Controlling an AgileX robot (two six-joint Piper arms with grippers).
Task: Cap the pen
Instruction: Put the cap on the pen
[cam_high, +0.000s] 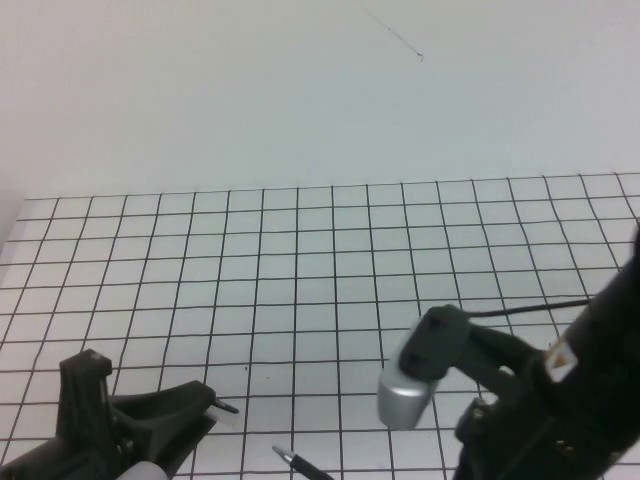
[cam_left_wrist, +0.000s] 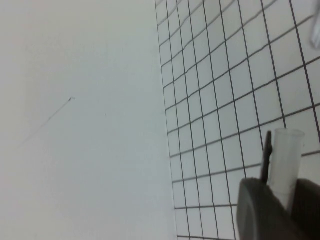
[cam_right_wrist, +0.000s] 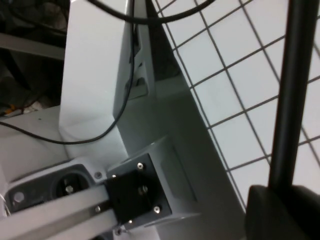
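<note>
My left gripper (cam_high: 205, 400) is raised at the front left. In the left wrist view it (cam_left_wrist: 282, 192) is shut on the cap (cam_left_wrist: 286, 157), a translucent white tube with a dark clip. The clip's tip (cam_high: 229, 407) pokes out toward the right in the high view. My right gripper (cam_right_wrist: 287, 192) is shut on the thin black pen (cam_right_wrist: 296, 85). In the high view the pen's silvery tip (cam_high: 286, 456) shows at the bottom edge, pointing up and left toward the cap, about two grid squares from it. The right gripper is out of view below the edge there.
The table is a white mat with a black grid (cam_high: 320, 260) and a plain white wall behind. The right wrist camera housing (cam_high: 405, 398) sticks out above the pen. A black cable (cam_high: 530, 308) runs to the right arm. The right wrist view shows the table edge and a metal frame (cam_right_wrist: 135, 190).
</note>
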